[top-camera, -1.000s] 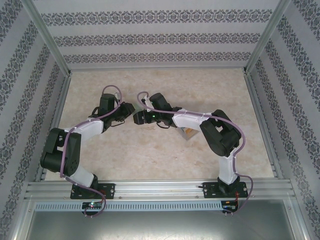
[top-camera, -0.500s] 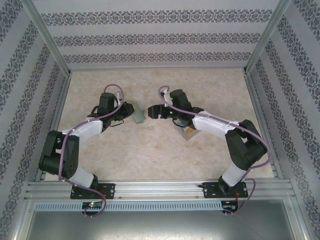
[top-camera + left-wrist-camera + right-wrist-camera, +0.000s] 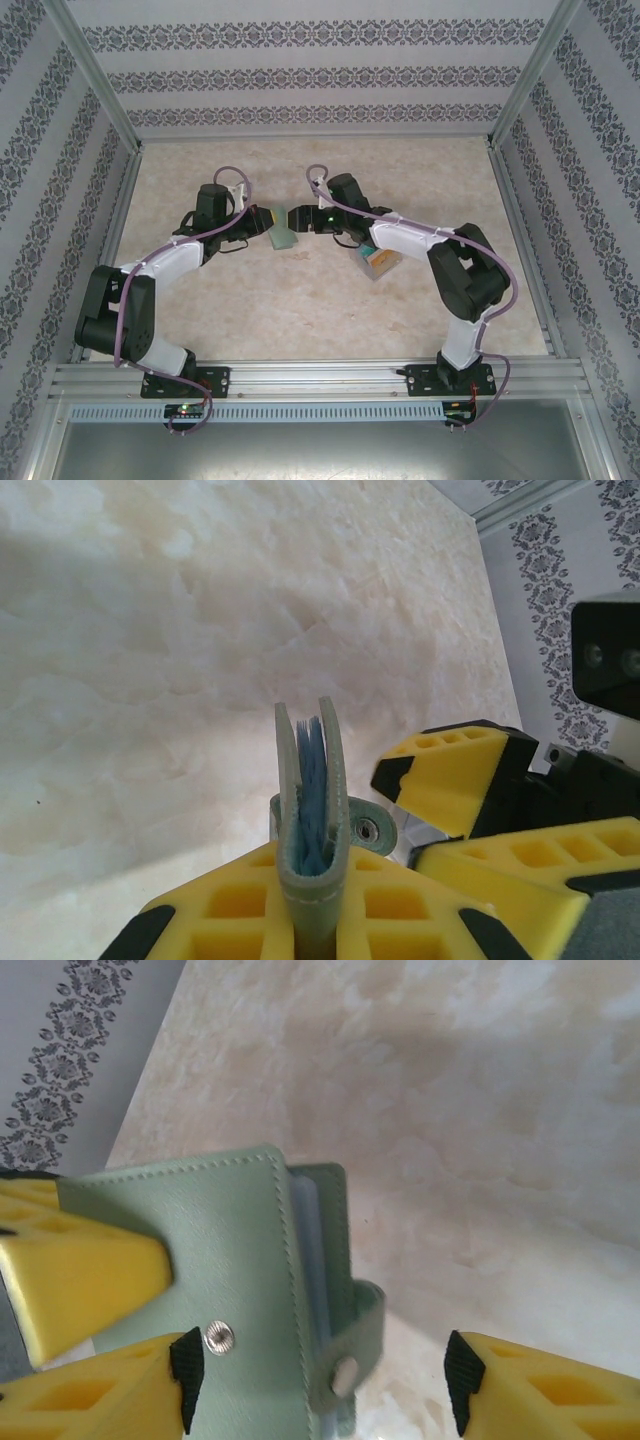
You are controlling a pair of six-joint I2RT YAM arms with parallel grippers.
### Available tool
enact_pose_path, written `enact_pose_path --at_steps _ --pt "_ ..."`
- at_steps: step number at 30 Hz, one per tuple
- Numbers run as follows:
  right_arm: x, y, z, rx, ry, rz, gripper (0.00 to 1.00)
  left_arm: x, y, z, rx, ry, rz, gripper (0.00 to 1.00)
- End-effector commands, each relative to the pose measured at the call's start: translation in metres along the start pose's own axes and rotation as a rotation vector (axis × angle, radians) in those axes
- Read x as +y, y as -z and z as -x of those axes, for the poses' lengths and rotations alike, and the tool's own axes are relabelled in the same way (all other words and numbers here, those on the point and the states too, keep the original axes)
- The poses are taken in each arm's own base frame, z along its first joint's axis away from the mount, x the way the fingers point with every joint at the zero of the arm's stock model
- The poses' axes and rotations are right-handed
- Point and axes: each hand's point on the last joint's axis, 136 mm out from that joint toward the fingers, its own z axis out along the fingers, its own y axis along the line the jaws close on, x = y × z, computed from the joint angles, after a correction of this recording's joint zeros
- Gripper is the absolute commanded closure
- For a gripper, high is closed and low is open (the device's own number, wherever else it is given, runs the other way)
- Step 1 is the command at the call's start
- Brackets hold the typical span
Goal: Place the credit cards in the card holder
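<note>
The left gripper (image 3: 315, 895) is clenched on the left edge of the card holder (image 3: 288, 800), held near the middle of the tabletop (image 3: 330, 330). The right gripper (image 3: 320, 1385) stands released astride the tab clasp (image 3: 345, 1373); if it closes off-centre and tugs, the holder may twist out of that narrow grip. The left wrist view looks into the holder's mouth at blue edges (image 3: 312, 770), probably cards, the right wrist view gives its flat face, and the top view adds what look like loose credit cards (image 3: 378, 262) beside the right arm.
</note>
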Motion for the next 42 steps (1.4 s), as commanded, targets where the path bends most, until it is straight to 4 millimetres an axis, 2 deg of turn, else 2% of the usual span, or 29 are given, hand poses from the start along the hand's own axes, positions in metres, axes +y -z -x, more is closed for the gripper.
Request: enact_pose_path --at_steps 1,4,8,16,19,21,23,25,30,34,38,42 --pt "-0.005 -0.012 -0.004 0.036 -0.030 0.000 0.47 -0.028 0.006 0.010 -0.011 -0.056 -0.075 0.98" --pt "-0.013 -0.014 -0.009 0.054 -0.047 -0.009 0.61 -0.031 0.008 0.011 -0.019 -0.055 -0.086 0.97" --pt "-0.018 -0.011 -0.015 0.065 -0.054 -0.018 0.71 -0.031 0.008 0.012 -0.019 -0.058 -0.083 0.97" --pt "-0.020 0.005 -0.015 0.055 -0.063 -0.004 0.95 -0.026 -0.004 0.011 0.002 -0.033 -0.102 0.95" --pt "-0.018 0.018 -0.010 0.038 -0.045 0.010 1.00 -0.017 -0.009 0.008 0.007 -0.024 -0.075 0.94" --pt "-0.013 0.026 -0.006 0.029 -0.016 0.012 1.00 -0.009 -0.013 0.004 0.023 -0.023 -0.052 0.88" --pt "-0.004 0.034 -0.002 0.022 0.005 0.025 1.00 0.003 -0.020 -0.003 0.043 -0.010 -0.019 0.72" --pt "0.005 0.040 0.001 0.014 0.022 0.044 1.00 0.014 -0.028 -0.009 0.059 0.006 -0.009 0.66" --pt "0.020 0.052 0.007 0.003 0.040 0.075 1.00 0.026 -0.046 -0.018 0.099 0.091 -0.023 0.62" --pt "0.029 0.054 0.004 0.016 0.050 0.094 1.00 0.031 -0.053 -0.017 0.102 0.121 -0.016 0.51" --pt "0.028 0.047 -0.003 0.050 0.033 0.083 1.00 0.035 -0.054 -0.020 0.108 0.127 0.000 0.46" --pt "0.017 0.035 -0.011 0.091 -0.071 0.083 0.98 0.041 -0.057 -0.028 0.142 0.148 0.012 0.47"
